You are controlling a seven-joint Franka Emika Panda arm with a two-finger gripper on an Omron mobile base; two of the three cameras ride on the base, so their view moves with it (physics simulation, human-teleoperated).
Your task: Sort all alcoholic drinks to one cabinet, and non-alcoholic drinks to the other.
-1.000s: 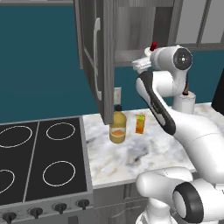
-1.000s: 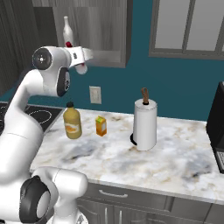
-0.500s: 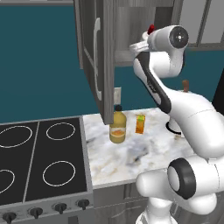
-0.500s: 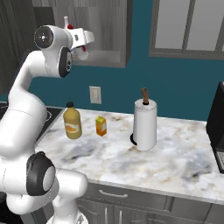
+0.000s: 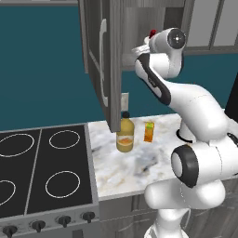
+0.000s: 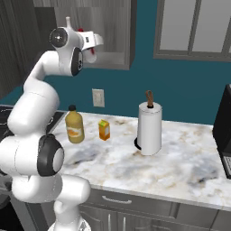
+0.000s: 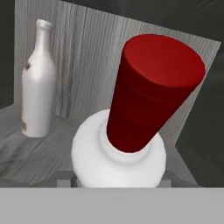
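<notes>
My gripper [image 6: 93, 45] is raised at the open upper cabinet [image 6: 113, 40] and is shut on a white bottle [image 7: 118, 157] with a red cap [image 7: 151, 92]. The bottle looms close in the hand view and hides the fingertips. Its red cap [image 5: 152, 33] peeks out beside the wrist in the left base view. A second white bottle [image 7: 38, 81] stands upright on the grey cabinet shelf [image 7: 26, 153], to the left of the held one. On the counter below stand an amber bottle [image 5: 124, 135] and a small orange carton [image 5: 148, 131], side by side.
The cabinet door [image 5: 104, 65] hangs open to the left of the arm. A paper towel roll [image 6: 149, 128] stands on the marble counter [image 6: 135, 167]. A cooktop [image 5: 42, 167] lies to the left. A dark appliance [image 6: 223, 131] is at the far right.
The arm has lifted and swung the hand with the red-capped bottle up and in towards the cabinet shelf. The drinks on the counter have not moved.
</notes>
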